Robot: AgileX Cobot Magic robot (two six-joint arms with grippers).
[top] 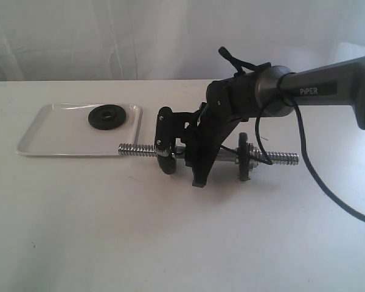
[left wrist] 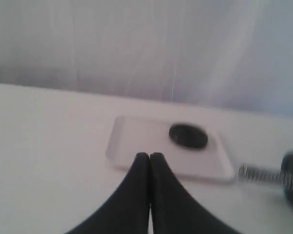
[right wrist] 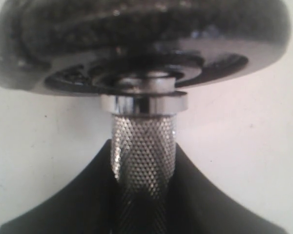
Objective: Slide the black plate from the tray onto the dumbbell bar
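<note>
The small black plate (top: 107, 117) lies flat in the white tray (top: 55, 131) at the left of the table. The dumbbell bar (top: 137, 149) lies just right of the tray, its threaded end by the tray's corner. My right gripper (top: 194, 159) is shut on the bar's knurled middle (right wrist: 144, 141), close to a collar (right wrist: 144, 103). My left gripper (left wrist: 149, 155) is shut and empty, hovering short of the tray (left wrist: 136, 146), with the plate (left wrist: 188, 135) beyond its tips. It does not show in the exterior view.
Two other black plates sit on the bar, one left of my right gripper (top: 165, 143) and one right of it (top: 243, 157). The first fills the right wrist view (right wrist: 136, 44). A black cable (top: 316, 176) hangs from the right arm to the table.
</note>
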